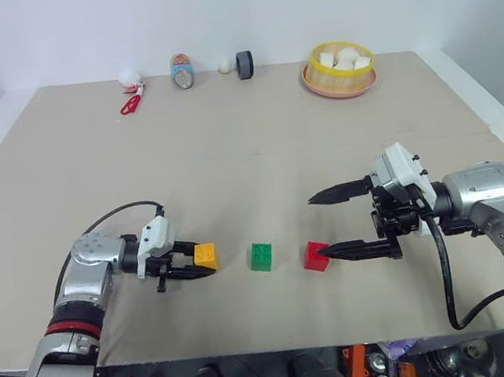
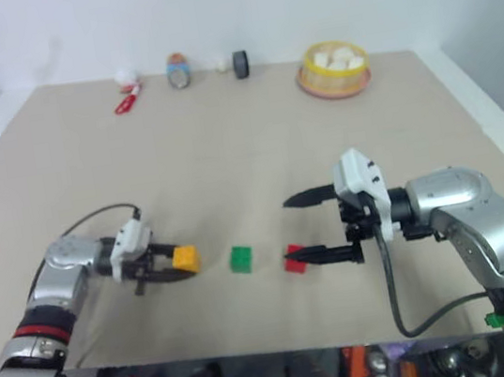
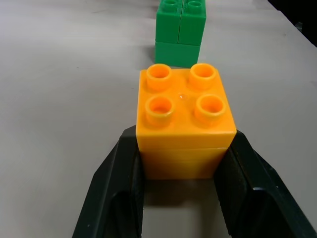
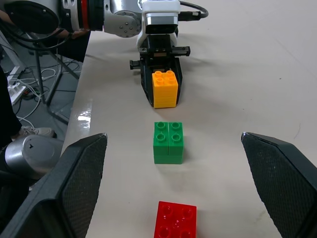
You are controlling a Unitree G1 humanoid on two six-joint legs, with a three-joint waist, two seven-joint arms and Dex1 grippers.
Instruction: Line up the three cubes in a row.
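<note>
Nearest us, our left gripper [image 1: 197, 264] pinches the orange-yellow cube [image 1: 205, 256] on the table [image 1: 228, 154], with the green cube [image 1: 261, 256] and red cube [image 1: 315, 256] lined up beside it. Our right gripper [image 1: 332, 225] is spread wide at red, so a stray nudge could wreck the row.

My two head views look forward and down over the table [image 1: 227, 145] to its far edge. My left wrist view sits very close behind the orange-yellow cube [image 3: 185, 119], facing the green cube [image 3: 181, 29]. My right wrist view looks back along the same cubes from farther off.
</note>
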